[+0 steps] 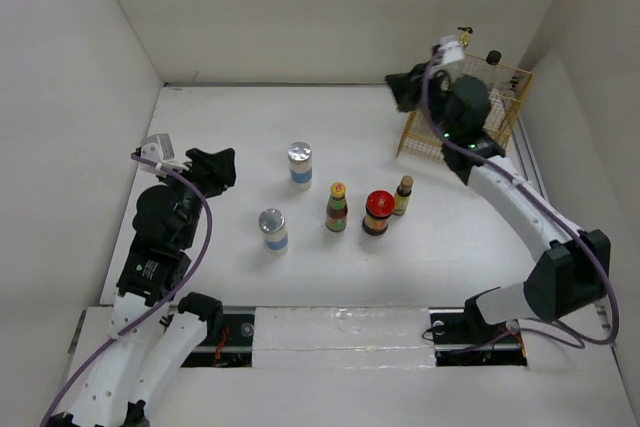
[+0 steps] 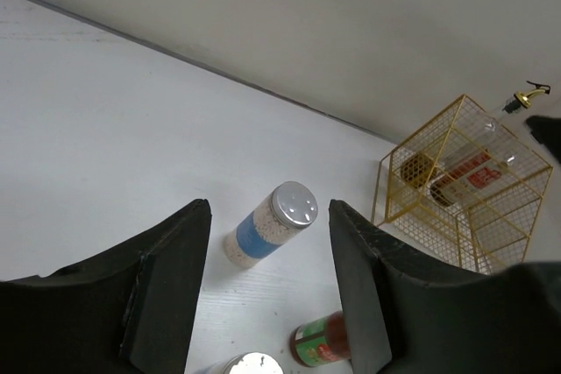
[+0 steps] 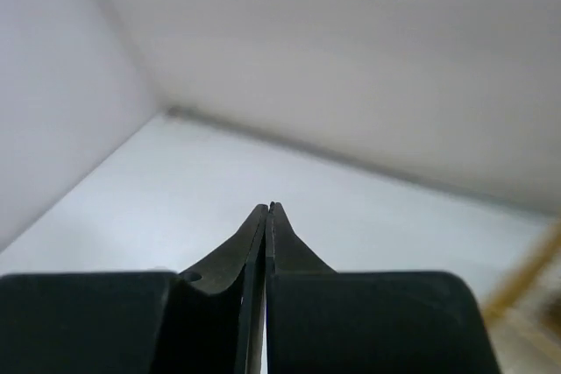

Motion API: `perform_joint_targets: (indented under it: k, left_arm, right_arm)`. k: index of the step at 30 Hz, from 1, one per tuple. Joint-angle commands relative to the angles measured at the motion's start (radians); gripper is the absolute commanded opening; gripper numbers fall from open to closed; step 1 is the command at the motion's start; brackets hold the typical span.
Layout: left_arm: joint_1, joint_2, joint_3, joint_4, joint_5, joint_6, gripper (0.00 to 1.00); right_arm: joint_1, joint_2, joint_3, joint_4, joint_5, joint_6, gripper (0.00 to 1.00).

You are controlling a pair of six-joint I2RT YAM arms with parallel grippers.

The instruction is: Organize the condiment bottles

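Five condiment bottles stand mid-table: two white-blue silver-lidded shakers (image 1: 300,164) (image 1: 272,229), a yellow-capped sauce bottle (image 1: 337,207), a red-lidded dark jar (image 1: 377,213) and a small brown-capped yellow bottle (image 1: 403,195). A gold-spout clear bottle (image 1: 465,36) and a black-capped bottle (image 1: 493,57) stand in the yellow wire basket (image 1: 422,143). My left gripper (image 1: 222,167) is open and empty, left of the shakers. In the left wrist view the far shaker (image 2: 270,225) shows between its fingers (image 2: 175,278), further off. My right gripper (image 1: 398,87) is shut and empty, raised beside the basket's left side.
White walls enclose the table on the left, back and right. The basket sits in the back right corner and shows in the left wrist view (image 2: 390,190). The right forearm (image 1: 510,192) stretches over the table's right side. A rail (image 1: 330,332) runs along the near edge.
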Motion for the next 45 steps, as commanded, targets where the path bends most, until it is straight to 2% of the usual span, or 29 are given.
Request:
perform_joint_targets:
  k: [1, 3, 4, 5, 6, 9, 12, 13, 14, 19, 22, 26, 31, 35, 36, 39, 40, 41, 43, 45]
  left_arm:
    - [0.004, 0.017, 0.008, 0.043, 0.017, 0.011, 0.51]
    - [0.004, 0.017, 0.008, 0.043, 0.017, 0.011, 0.43]
    - [0.004, 0.017, 0.008, 0.043, 0.017, 0.011, 0.39]
    - [0.004, 0.017, 0.008, 0.043, 0.017, 0.011, 0.37]
    - [0.004, 0.017, 0.008, 0.043, 0.017, 0.011, 0.34]
    - [0.004, 0.026, 0.008, 0.043, 0.017, 0.011, 0.33]
    - [0.004, 0.038, 0.008, 0.043, 0.017, 0.011, 0.33]
    - [0.004, 0.038, 0.008, 0.043, 0.017, 0.011, 0.35]
    - [0.004, 0.038, 0.008, 0.043, 0.017, 0.011, 0.44]
    - [0.004, 0.038, 0.008, 0.043, 0.026, 0.011, 0.6]
    - [0.004, 0.029, 0.008, 0.043, 0.026, 0.011, 0.62]
    - [0.004, 0.029, 0.008, 0.043, 0.026, 0.011, 0.63]
    - [0.004, 0.02, 0.008, 0.043, 0.035, 0.011, 0.64]
    - [0.004, 0.029, 0.008, 0.043, 0.035, 0.011, 0.64]
    - [0.004, 0.019, 0.008, 0.043, 0.035, 0.011, 0.64]
    - [0.004, 0.028, 0.008, 0.043, 0.035, 0.011, 0.64]
    - [0.004, 0.028, 0.008, 0.043, 0.035, 0.011, 0.64]
    - [0.004, 0.028, 0.008, 0.043, 0.035, 0.011, 0.64]
    - [0.004, 0.028, 0.008, 0.043, 0.035, 0.011, 0.64]
    - [0.004, 0.028, 0.008, 0.043, 0.035, 0.011, 0.64]
  right_arm:
    - [0.191, 0.047, -0.021, -0.091, -0.066, -0.055, 0.02]
    - [0.259, 0.047, -0.034, -0.139, -0.026, -0.101, 0.11]
    - [0.284, 0.03, -0.046, -0.15, 0.006, -0.101, 0.21]
    - [0.315, 0.016, -0.078, -0.162, 0.007, -0.115, 0.47]
    - [0.315, -0.02, -0.102, -0.173, 0.007, -0.115, 0.58]
    - [0.342, -0.109, -0.209, -0.173, -0.032, -0.115, 0.83]
    - [0.393, -0.124, -0.241, -0.223, -0.085, -0.125, 0.93]
    - [0.41, -0.124, -0.241, -0.243, -0.099, -0.14, 0.93]
    - [0.427, -0.113, -0.241, -0.277, -0.099, -0.154, 0.94]
    - [0.502, -0.113, -0.272, -0.287, -0.042, -0.154, 0.94]
    - [0.522, -0.102, -0.281, -0.287, -0.052, -0.154, 0.92]
    - [0.531, -0.091, -0.312, -0.296, 0.043, -0.122, 0.9]
    - [0.531, -0.062, -0.341, -0.227, 0.114, -0.108, 0.86]
    - [0.531, -0.001, -0.341, -0.161, 0.085, -0.108, 0.71]
    - [0.531, -0.001, -0.341, -0.144, 0.085, -0.108, 0.57]
    - [0.531, -0.001, -0.387, -0.026, 0.073, -0.075, 0.46]
    - [0.531, -0.001, -0.396, -0.001, 0.073, -0.065, 0.34]
    - [0.531, -0.01, -0.396, 0.014, 0.073, -0.065, 0.27]
    - [0.531, -0.019, -0.383, 0.025, 0.085, -0.065, 0.2]
    - [0.531, -0.073, -0.349, 0.025, 0.111, -0.078, 0.2]
